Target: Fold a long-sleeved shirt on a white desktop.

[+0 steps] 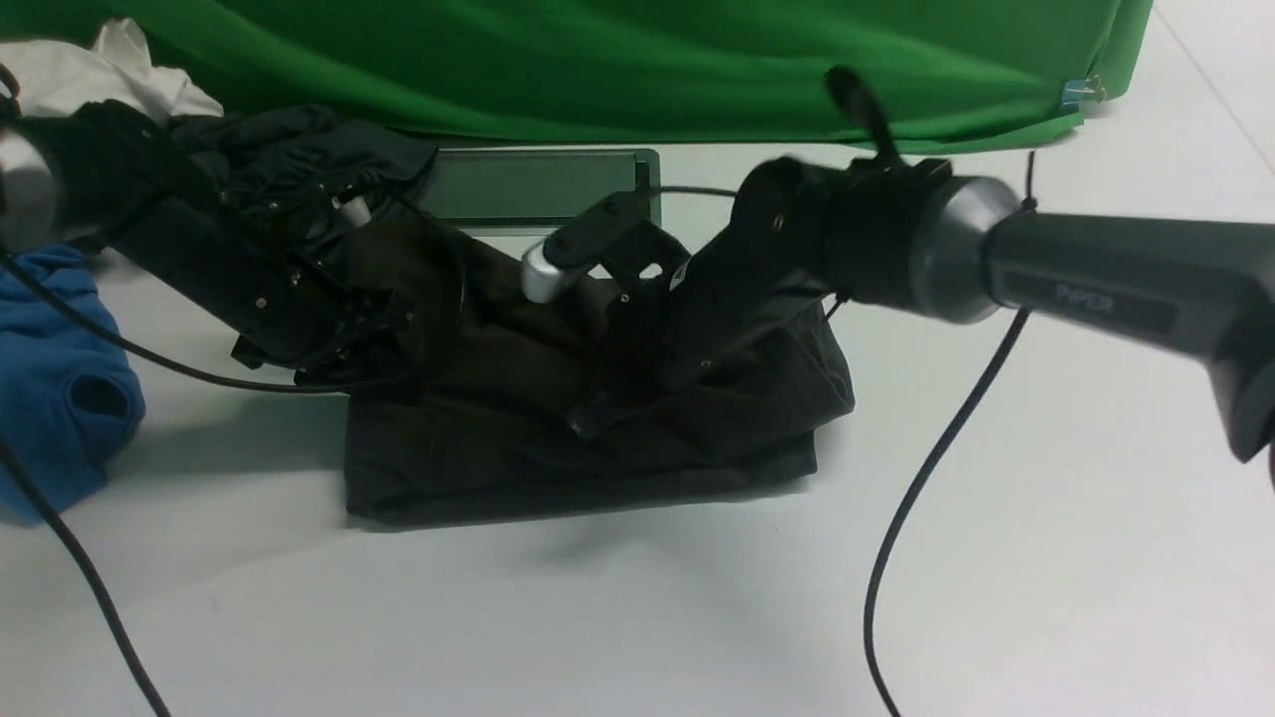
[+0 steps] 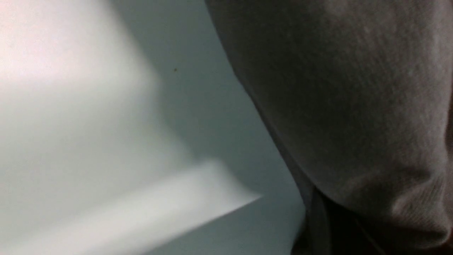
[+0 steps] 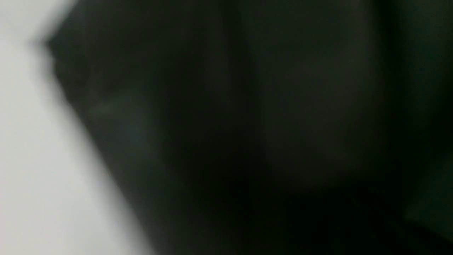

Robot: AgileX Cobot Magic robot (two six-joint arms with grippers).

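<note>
The long-sleeved shirt [image 1: 518, 448] lies as a dark olive-black bundle in the middle of the white desktop [image 1: 996, 558]; no lettering shows. Its far edge rises toward both arms. My left gripper [image 1: 344, 358] is at the middle of the shirt's left edge and my right gripper [image 1: 598, 413] is low over its middle. Both are black against the dark cloth, so their jaws do not show. In the left wrist view, shirt cloth [image 2: 354, 106] fills the side next to bare desktop [image 2: 88, 124]. The right wrist view is blurred dark cloth [image 3: 247, 124] beside the desktop [image 3: 35, 159]; no fingers show.
A blue garment [image 1: 50, 378] lies at the left edge. A smaller dark garment [image 1: 289, 149] and white cloth [image 1: 100, 70] sit at the back left. The grey hatch [image 1: 528, 184] is behind the shirt, before the green backdrop [image 1: 647, 60]. A black cable [image 1: 926, 468] hangs from the right arm.
</note>
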